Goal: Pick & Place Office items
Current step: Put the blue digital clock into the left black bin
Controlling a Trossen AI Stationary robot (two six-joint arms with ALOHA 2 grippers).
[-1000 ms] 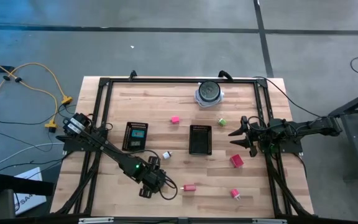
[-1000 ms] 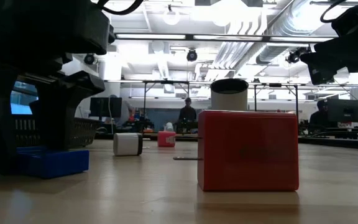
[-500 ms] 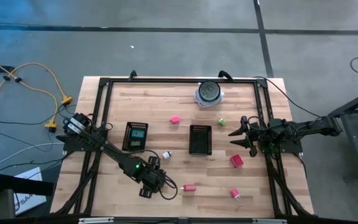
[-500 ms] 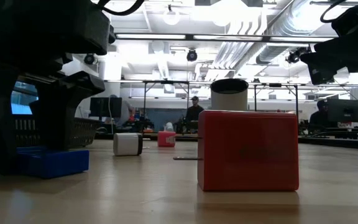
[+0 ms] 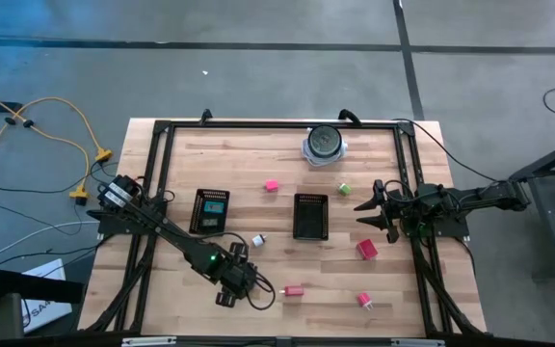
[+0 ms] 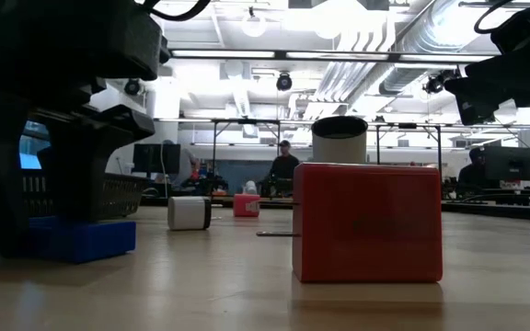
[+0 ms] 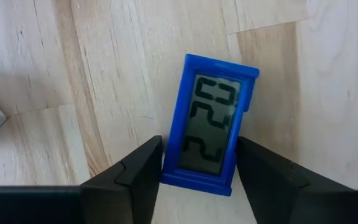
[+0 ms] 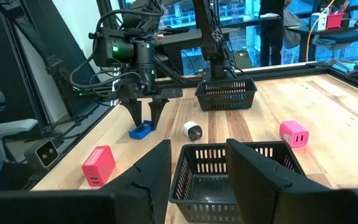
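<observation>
A small blue digital clock [image 7: 211,124] lies face up on the wooden table near its front edge, left of centre. My left gripper [image 7: 199,163] stands over it, pointing steeply down, shut on it; from the right wrist view it shows as a dark claw [image 8: 143,118] above the blue piece [image 8: 140,130]. Other office items lie loose: a white piece [image 5: 257,239], pink pieces [image 5: 272,185] [image 5: 294,289] [image 5: 364,301], a red block [image 5: 367,250] and a green piece [image 5: 344,189]. My right gripper [image 5: 366,214] waits open at the right edge, holding nothing. My left gripper pinches the clock's two long sides [image 7: 168,163] between its two fingers, near one short end. The fingers come from above, slanting steeply down, and lie across the clock. The clock rests flat on the table, display up.
Two black mesh trays stand mid-table: one [image 5: 310,216] at the centre, one [image 5: 210,211] to its left with a teal piece inside. A round grey-and-black disc [image 5: 325,143] sits at the far edge. A black frame [image 5: 162,130] borders the table. People sit in the room beyond.
My left gripper has shut on the blue clock without moving from its place; in the low view the gap between its fingers has narrowed. The clock stays on the table.
</observation>
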